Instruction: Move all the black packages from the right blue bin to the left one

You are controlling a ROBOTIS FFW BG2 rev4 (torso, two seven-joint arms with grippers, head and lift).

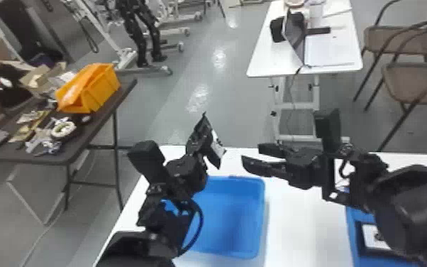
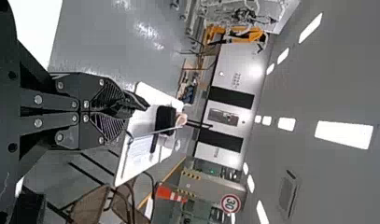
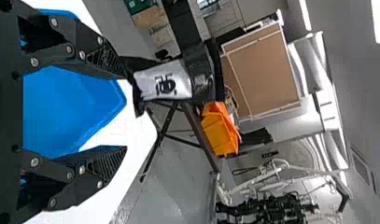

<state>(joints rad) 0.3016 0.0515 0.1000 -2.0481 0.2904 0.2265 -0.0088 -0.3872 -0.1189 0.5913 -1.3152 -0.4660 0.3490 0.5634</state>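
In the head view my left gripper [image 1: 198, 143] is shut on a black package with a white label [image 1: 216, 147], held up above the far edge of the left blue bin [image 1: 230, 216]. Dark folds of that package [image 2: 131, 100] stick out from my left gripper [image 2: 114, 108] in its wrist view. My right gripper [image 1: 253, 158] is open, a short way to the package's right; its wrist view shows my right gripper [image 3: 115, 114] with spread fingers and the package's label [image 3: 164, 85] beyond them. The right blue bin [image 1: 353, 232], partly hidden by the right arm, holds a white-and-black item [image 1: 376, 236].
Both bins stand on a white table [image 1: 305, 227]. Off to the left is a dark table [image 1: 60, 156] with an orange crate [image 1: 99, 90] and loose parts. Ahead stand another white table [image 1: 269, 64] and brown chairs [image 1: 415, 80].
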